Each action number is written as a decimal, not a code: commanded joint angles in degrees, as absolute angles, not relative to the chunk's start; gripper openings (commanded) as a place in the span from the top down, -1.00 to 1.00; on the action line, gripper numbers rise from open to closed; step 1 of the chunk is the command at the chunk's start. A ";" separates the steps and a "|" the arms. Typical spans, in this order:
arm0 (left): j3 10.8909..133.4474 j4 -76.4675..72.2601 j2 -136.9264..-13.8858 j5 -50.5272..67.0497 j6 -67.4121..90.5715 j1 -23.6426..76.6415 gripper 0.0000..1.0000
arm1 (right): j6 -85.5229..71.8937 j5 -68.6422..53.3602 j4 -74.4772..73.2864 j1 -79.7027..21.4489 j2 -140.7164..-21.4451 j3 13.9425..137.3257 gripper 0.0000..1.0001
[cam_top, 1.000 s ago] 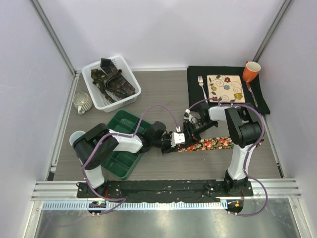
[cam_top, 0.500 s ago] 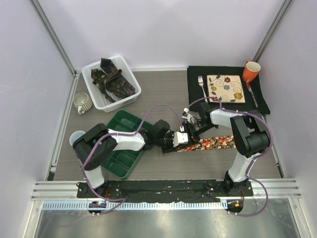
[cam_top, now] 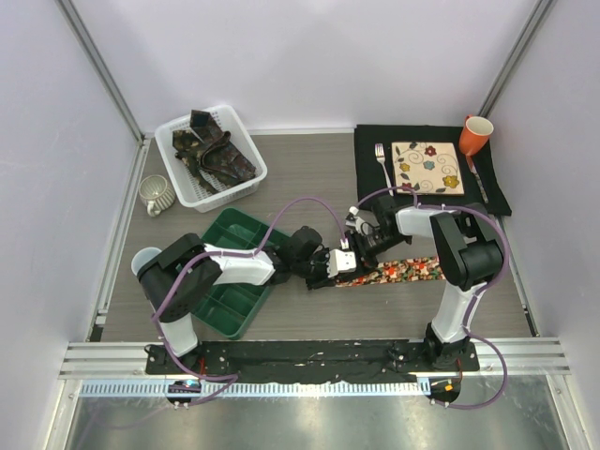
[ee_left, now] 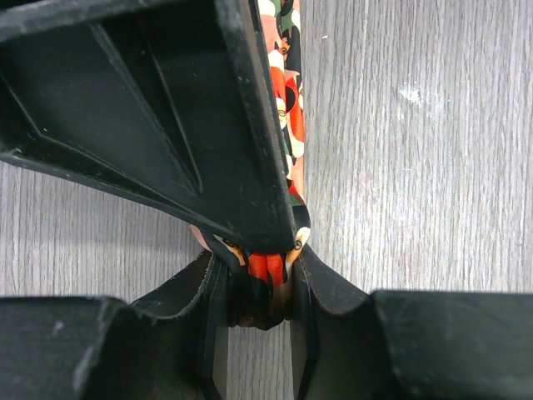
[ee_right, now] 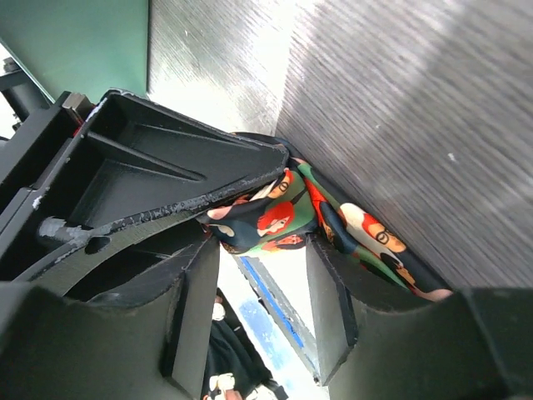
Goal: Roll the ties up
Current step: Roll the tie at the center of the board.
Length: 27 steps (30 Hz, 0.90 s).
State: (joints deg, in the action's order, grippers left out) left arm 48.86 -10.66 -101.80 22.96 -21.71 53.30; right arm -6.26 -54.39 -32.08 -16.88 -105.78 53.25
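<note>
floral tie [cam_top: 398, 274] | end clamped in left tool [ee_left: 258, 292] | right tool [ee_right: 262, 250] open around it

Floral tie [cam_top: 405, 273] flat on table, left end bunched; dark ties [cam_top: 217, 150] heaped in white basket [cam_top: 246, 190]

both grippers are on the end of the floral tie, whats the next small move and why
Probably turn the pinched end over once more toward the flat length. The left gripper is shut on the floral tie at its bunched end, and the right gripper has fabric between its fingers there too, while most of the tie lies unrolled on the table.
</note>
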 commanded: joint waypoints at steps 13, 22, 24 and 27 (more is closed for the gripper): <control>47.20 -1.05 -104.50 21.01 -22.32 53.35 0.60 | -7.21 -55.63 -28.22 -17.05 -104.15 54.40 0.10; 45.97 -3.15 -101.09 19.70 -19.26 53.09 0.09 | -4.67 -50.11 -31.01 -17.23 -106.70 53.35 0.99; 45.18 -6.74 -98.80 18.64 -16.89 52.39 -0.16 | -2.20 -48.52 -32.43 -17.14 -107.14 53.35 0.99; 44.56 -9.31 -93.01 15.92 -14.16 52.12 -0.44 | -1.41 -46.58 -33.92 -16.09 -107.92 53.35 0.99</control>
